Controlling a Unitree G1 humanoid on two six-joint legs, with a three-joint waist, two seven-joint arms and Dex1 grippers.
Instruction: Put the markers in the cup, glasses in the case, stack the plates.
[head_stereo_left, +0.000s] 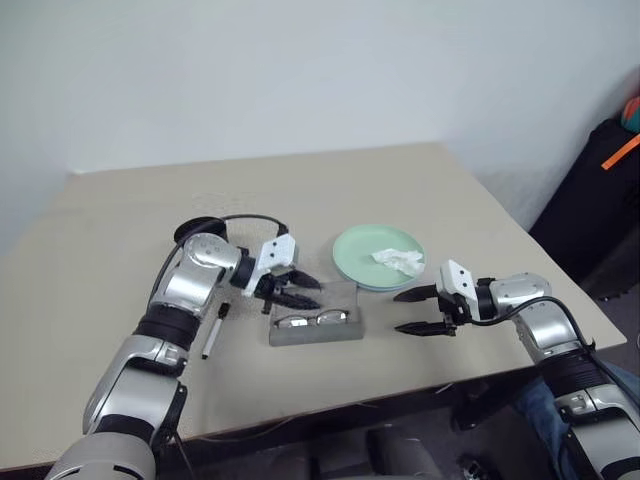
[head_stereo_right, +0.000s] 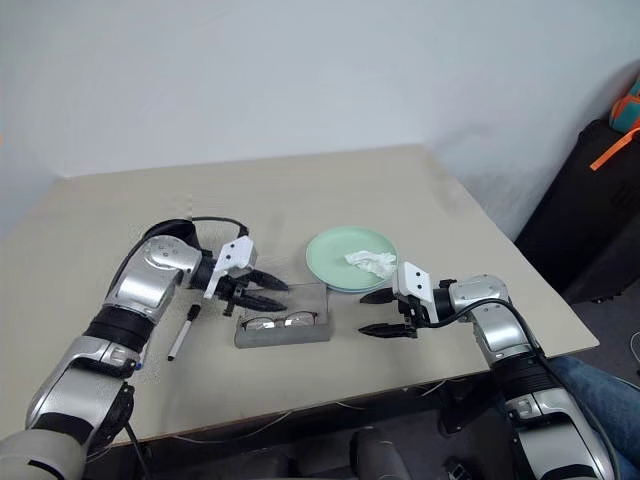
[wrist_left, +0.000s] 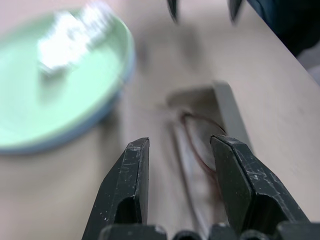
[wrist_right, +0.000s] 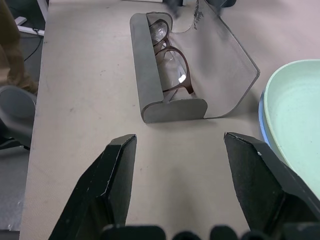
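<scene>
The glasses (wrist_right: 172, 62) lie inside the open grey case (head_stereo_left: 316, 330), whose grey lid (wrist_right: 220, 65) stands raised. My left gripper (head_stereo_left: 313, 294) hovers open just above the case's left end, with nothing between its fingers. To the right of the case my right gripper (head_stereo_left: 400, 312) is held partly open and empty, pointing at the case. The mint green plate (head_stereo_left: 360, 250) sits on the light blue plate (wrist_right: 262, 107) behind the case. One slim white marker (head_stereo_left: 213, 330) lies on the table under my left forearm. The black cup (head_stereo_left: 193, 229) is mostly hidden behind that arm.
A crumpled white tissue (head_stereo_left: 398, 260) rests on the green plate. The beige table (head_stereo_left: 300, 190) has bare room at the back and left; its front edge runs close below the case. A black bag (head_stereo_left: 600, 190) stands off the table at the right.
</scene>
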